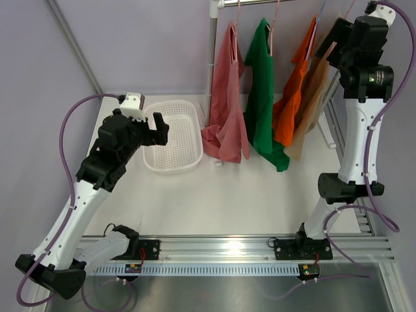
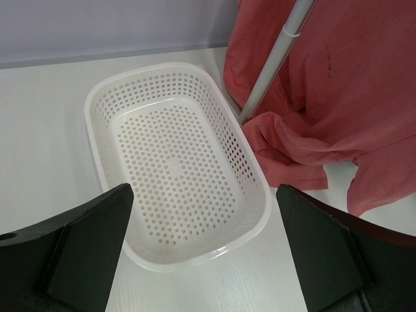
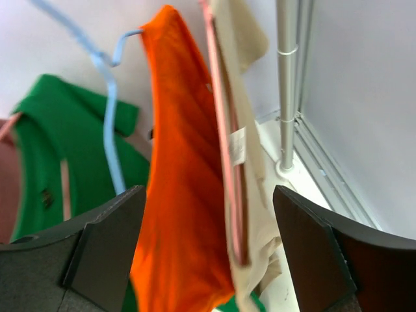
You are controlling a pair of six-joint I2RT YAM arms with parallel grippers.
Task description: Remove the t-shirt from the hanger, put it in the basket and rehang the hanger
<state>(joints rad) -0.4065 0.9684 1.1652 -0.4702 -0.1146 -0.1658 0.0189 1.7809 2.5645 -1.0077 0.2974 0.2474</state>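
Observation:
Several t-shirts hang on hangers from a rail at the back: pink (image 1: 224, 104), green (image 1: 261, 91), orange (image 1: 296, 91) and beige (image 1: 313, 104). My right gripper (image 1: 333, 42) is raised high at the right end of the rail, open, close beside the beige shirt. In the right wrist view the orange shirt (image 3: 185, 162) on a blue hanger (image 3: 107, 84) and the beige shirt (image 3: 250, 195) on a pink hanger (image 3: 227, 169) lie between its open fingers (image 3: 107, 250). My left gripper (image 1: 156, 130) is open and empty over the white basket (image 1: 174, 166).
The perforated white basket (image 2: 110, 97) is empty on the white table. The rack's upright pole (image 1: 212, 58) stands just to the right of it, with the pink shirt (image 2: 325, 97) pooling at its foot. A second rack post (image 3: 286, 84) stands at the far right.

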